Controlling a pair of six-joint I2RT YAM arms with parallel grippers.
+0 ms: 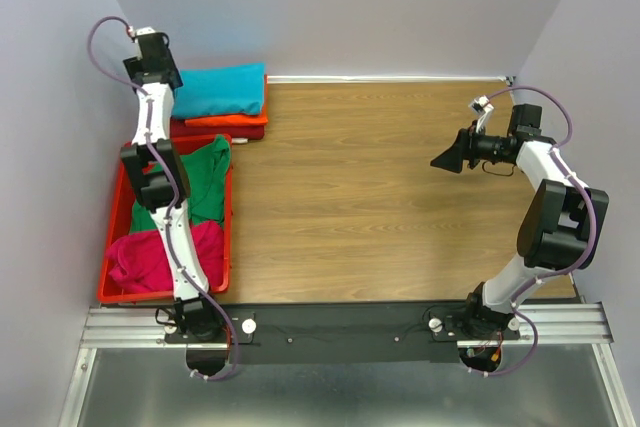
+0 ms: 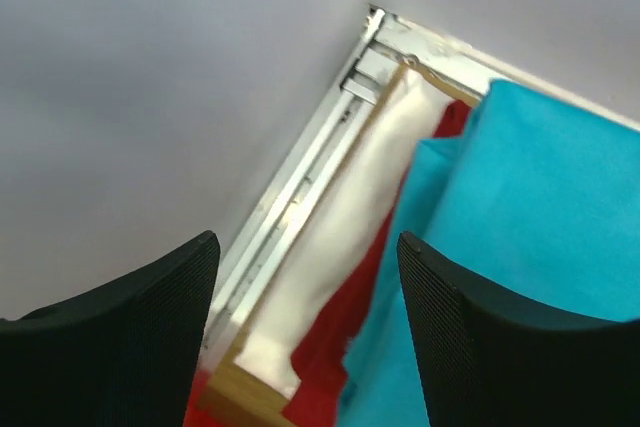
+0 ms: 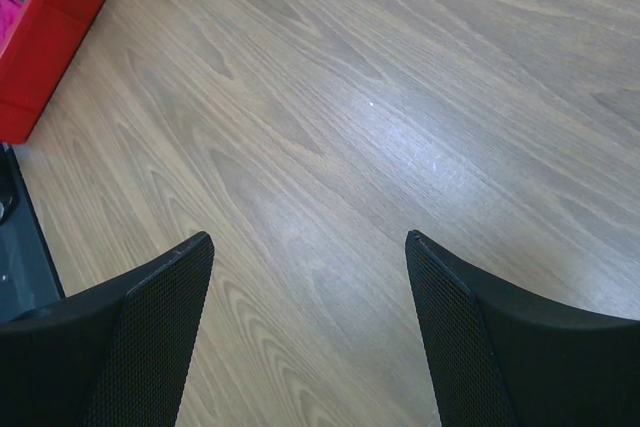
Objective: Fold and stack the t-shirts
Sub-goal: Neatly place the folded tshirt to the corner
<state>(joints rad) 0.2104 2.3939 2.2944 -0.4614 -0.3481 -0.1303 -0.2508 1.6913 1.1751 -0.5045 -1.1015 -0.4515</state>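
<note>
Left gripper (image 2: 305,243): up in the far left corner by the wall, fingers apart with nothing between them, hanging just left of the pile of folded shirts.
Crate (image 1: 228,247): red plastic, on the left side of the table beneath the left arm, its long side running from the near edge toward the back wall.
Magenta shirt (image 1: 150,255): bunched in the near half of the crate, touching the green one.
Green shirt (image 1: 207,179): loose and crumpled in the far half of the crate, reaching its far rim.
Pile: against the back wall, just beyond the crate. A dark red shirt (image 1: 195,131) sits low down with an orange shirt (image 1: 235,119) on it, and the left wrist view shows a white shirt (image 2: 350,237) on the side toward the wall.
Turquoise shirt (image 1: 222,90): folded flat on top of the pile, long side along the back wall, just right of the left fingers and free of them.
Table (image 1: 380,207): wood-grain top, stretching between the crate and the right arm.
Right gripper (image 3: 308,239): out on the right, held above the wood, fingers apart and holding nothing. It points left toward the crate but is well apart from it.
Next move, as I read it: the turquoise shirt looks done, so a shirt from the crate comes next. Both of those lie back toward the base from the left fingers, on the left arm's own side. That arm is much the nearer, and it would need to draw back and come down into the crate.
</note>
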